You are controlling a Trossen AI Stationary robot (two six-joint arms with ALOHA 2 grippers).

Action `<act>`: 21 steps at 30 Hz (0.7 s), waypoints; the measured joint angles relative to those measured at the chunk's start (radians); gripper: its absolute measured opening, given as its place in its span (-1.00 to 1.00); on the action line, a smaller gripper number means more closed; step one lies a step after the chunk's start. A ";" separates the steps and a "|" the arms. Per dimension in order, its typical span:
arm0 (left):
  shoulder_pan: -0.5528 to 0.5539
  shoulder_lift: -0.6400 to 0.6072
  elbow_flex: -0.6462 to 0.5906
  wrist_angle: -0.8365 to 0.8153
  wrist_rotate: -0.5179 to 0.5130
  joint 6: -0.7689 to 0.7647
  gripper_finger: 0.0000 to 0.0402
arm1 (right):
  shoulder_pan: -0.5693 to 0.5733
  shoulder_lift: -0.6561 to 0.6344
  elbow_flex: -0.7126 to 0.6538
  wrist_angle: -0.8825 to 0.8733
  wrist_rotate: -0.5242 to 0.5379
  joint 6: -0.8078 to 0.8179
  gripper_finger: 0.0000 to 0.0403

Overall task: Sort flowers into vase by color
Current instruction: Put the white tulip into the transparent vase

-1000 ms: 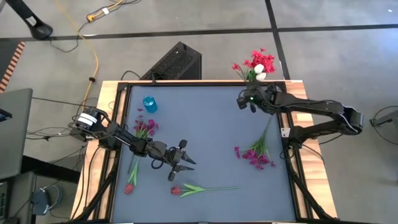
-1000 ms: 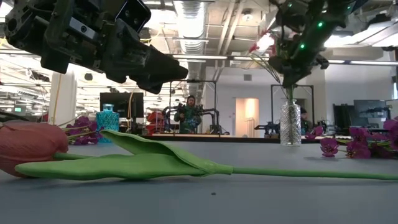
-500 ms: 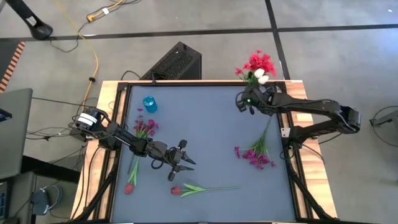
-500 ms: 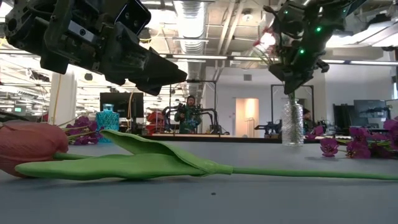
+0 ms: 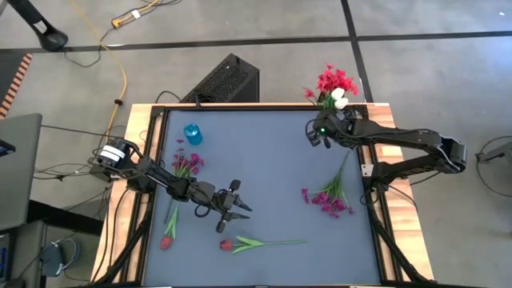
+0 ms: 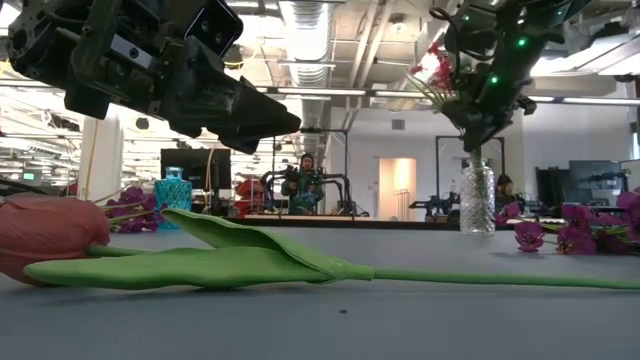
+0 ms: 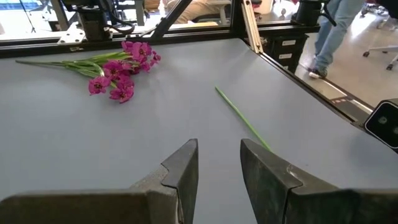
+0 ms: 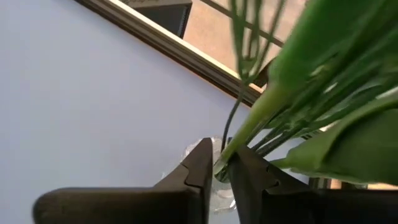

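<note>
Now the right gripper (image 5: 314, 133) has let its fingers part a bit over the vase (image 6: 477, 199), so the flowers (image 5: 334, 83) seem dropped in. Left gripper (image 5: 231, 210) waits open.

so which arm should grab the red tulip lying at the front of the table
Left, probably. The left gripper hovers open, empty, a little behind the red tulip. The right gripper is across the table at the clear vase, its fingers around the stems of the bunch there.
</note>
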 joint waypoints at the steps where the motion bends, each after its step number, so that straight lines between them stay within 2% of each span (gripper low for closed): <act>1: 0.000 0.000 0.000 0.000 0.000 0.000 -0.46 | 0.000 0.000 0.000 -0.008 -0.001 0.000 -0.57; 4: 0.000 0.000 0.000 0.000 0.000 0.000 -0.46 | 0.000 0.000 0.001 -0.029 -0.013 0.000 -0.42; 12: 0.005 0.000 0.000 -0.001 0.000 0.000 -0.46 | 0.000 0.000 0.001 -0.057 -0.137 0.000 0.05; 15: 0.009 0.000 0.000 -0.003 0.000 0.000 -0.46 | 0.000 0.000 0.002 -0.084 -0.155 0.022 0.12; 21: 0.009 0.000 0.000 -0.004 0.000 -0.001 -0.46 | 0.000 0.001 0.047 -0.217 -0.167 0.071 0.11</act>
